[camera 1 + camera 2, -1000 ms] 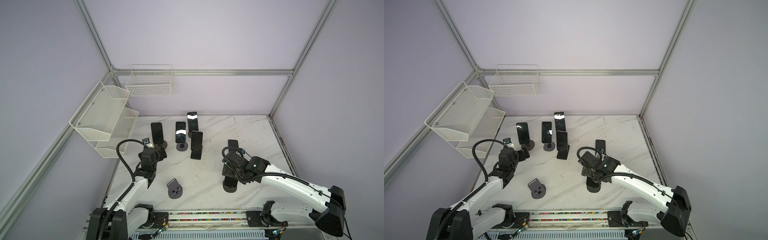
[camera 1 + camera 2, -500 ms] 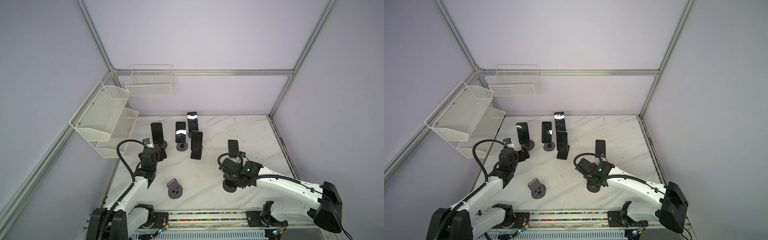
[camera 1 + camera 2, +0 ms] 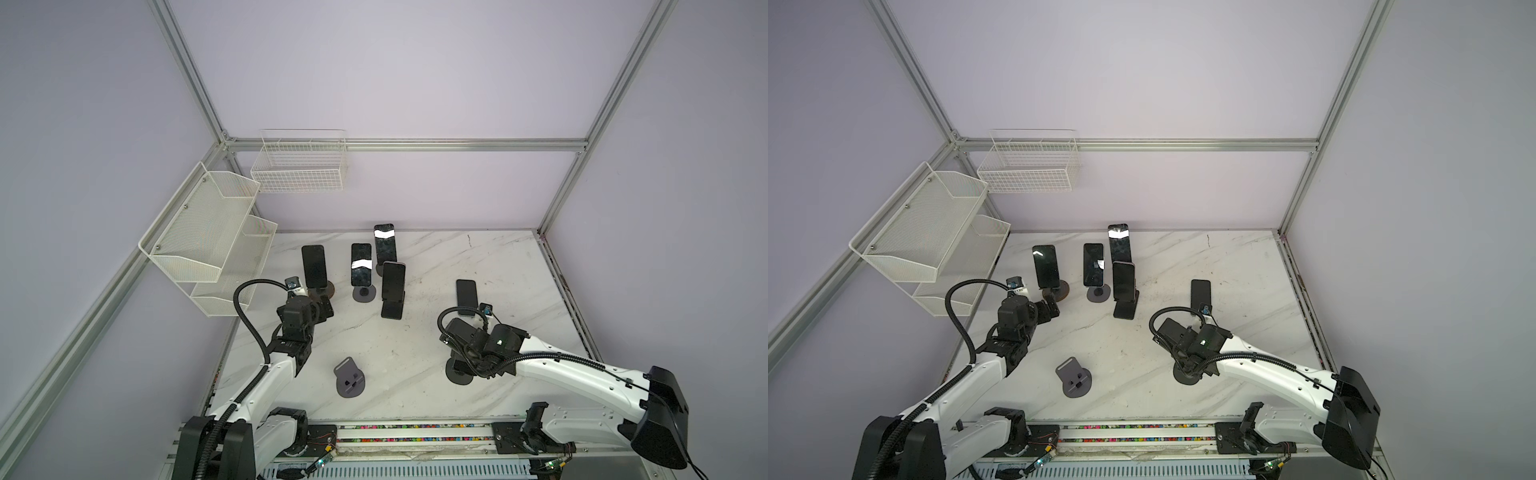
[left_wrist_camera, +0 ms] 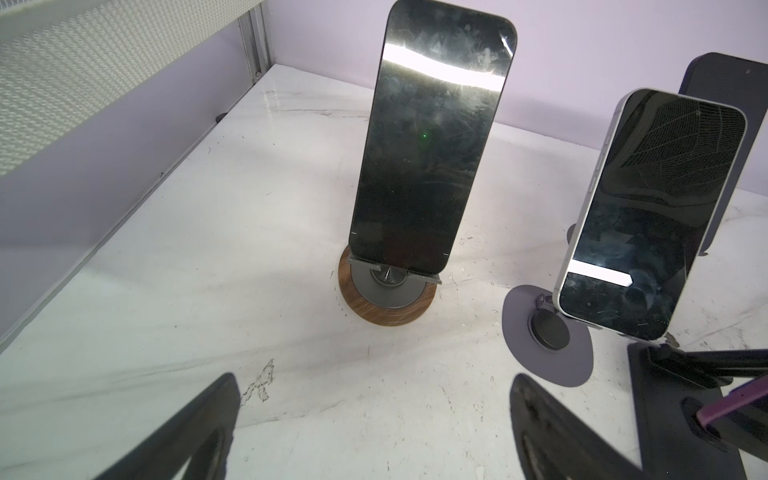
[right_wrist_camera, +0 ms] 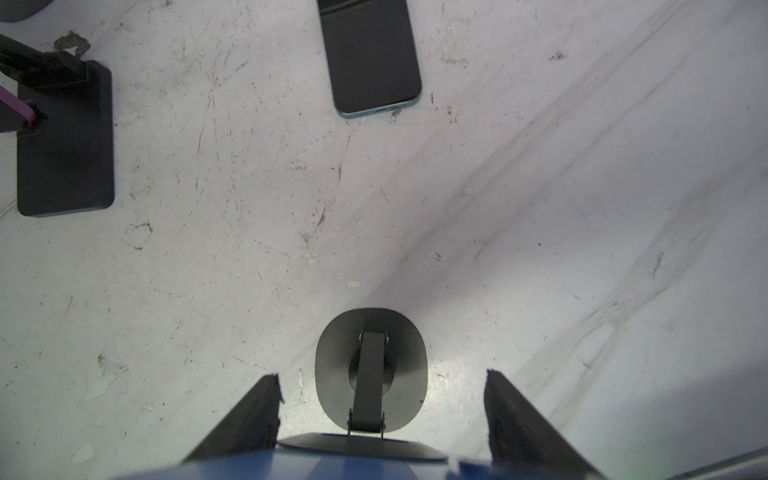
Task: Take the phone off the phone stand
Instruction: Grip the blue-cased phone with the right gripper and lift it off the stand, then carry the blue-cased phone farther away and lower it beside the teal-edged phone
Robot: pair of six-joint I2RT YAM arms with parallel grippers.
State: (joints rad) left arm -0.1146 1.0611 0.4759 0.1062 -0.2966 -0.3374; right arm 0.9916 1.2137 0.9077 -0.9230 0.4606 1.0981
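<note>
A black phone stand with an oval base stands near the table's front right. My right gripper hangs over it. A blue phone rests against the stand's round head, and the gripper is shut on this phone's sides. In both top views the arm hides this phone. My left gripper is open and empty, low over the table in front of a phone on a wooden-base stand.
A dark phone lies flat behind the right gripper. Several phones stand on stands at the back left. An empty grey stand sits front centre. White mesh shelves and a wire basket hang on the walls.
My right gripper has drawn back a little from the phone lying flat, sunk over the stand, and its jaws have closed in. The left arm has not moved.
</note>
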